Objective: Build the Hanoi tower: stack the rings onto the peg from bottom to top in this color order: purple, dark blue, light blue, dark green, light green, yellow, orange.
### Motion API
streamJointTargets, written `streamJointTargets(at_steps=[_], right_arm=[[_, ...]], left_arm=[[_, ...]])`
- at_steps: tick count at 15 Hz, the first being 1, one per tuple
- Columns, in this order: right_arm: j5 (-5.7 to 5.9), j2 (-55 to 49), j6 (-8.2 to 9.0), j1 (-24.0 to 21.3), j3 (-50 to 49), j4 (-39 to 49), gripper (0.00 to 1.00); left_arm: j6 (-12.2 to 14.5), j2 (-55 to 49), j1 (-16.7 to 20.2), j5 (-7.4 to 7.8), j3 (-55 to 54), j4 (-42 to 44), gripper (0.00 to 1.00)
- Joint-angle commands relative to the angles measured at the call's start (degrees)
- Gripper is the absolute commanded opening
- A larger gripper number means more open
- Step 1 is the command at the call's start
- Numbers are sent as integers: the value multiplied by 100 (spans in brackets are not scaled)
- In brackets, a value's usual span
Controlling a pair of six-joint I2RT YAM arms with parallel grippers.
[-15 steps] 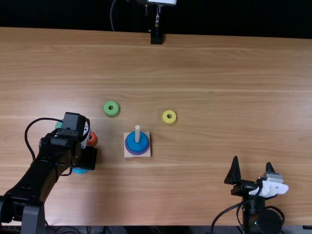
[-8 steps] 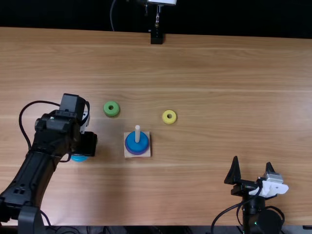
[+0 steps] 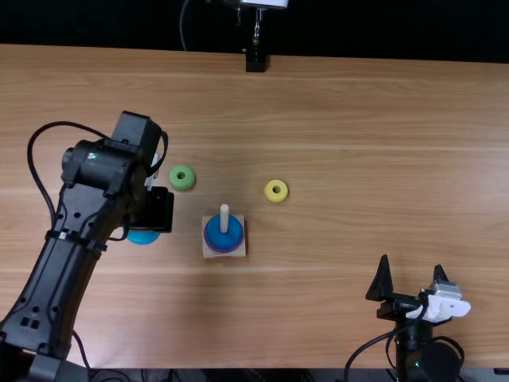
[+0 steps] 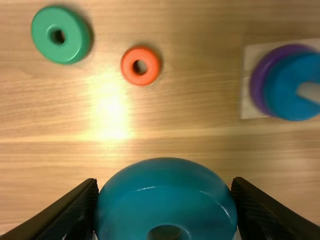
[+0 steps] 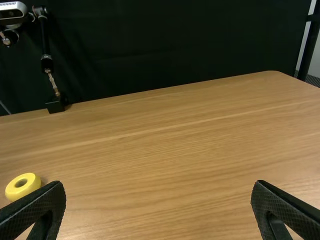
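Note:
In the top view my left gripper [image 3: 154, 208] is over the table left of the peg, above a light blue ring [image 3: 143, 237]. The left wrist view shows the left gripper [image 4: 165, 187] shut on that light blue ring [image 4: 166, 200]. A dark blue ring [image 3: 223, 234] lies on a purple ring [image 3: 208, 245] around the pale peg [image 3: 224, 216]. The light green ring [image 3: 181, 177] and yellow ring [image 3: 276, 191] lie flat on the table. Orange ring [image 4: 140, 65] and dark green ring [image 4: 61, 35] lie apart. My right gripper [image 3: 412, 266] stands open; the right wrist view shows this gripper [image 5: 159, 186] too.
The peg's square wooden base [image 3: 241, 250] rests near the middle of the table [image 3: 358, 143]. A black stand [image 3: 255, 59] is at the far edge. The left forearm [image 3: 60, 274] spans the table's left part.
My left gripper has moved away from the near edge and latterly a little right, carrying the light blue ring. The arm now covers the orange ring's place in the top view. The right arm is still.

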Motion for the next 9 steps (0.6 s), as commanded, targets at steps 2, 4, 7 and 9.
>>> streamJointTargets(at_steps=[2, 4, 7, 9], right_arm=[[-8, -69, 12, -43, -79, -60, 100], [-8, -69, 12, -43, -79, -60, 100], [-8, -69, 12, -43, -79, -60, 100], [-8, -69, 12, -25, -79, -60, 100]], left_arm=[[-358, 374, -422, 8, 673, -141, 0], [-622, 611, -668, -2, 1165, -257, 0], [-675, 892, -967, 8, 1754, -331, 0], [-886, 1015, -1108, 8, 2044, -405, 0]])
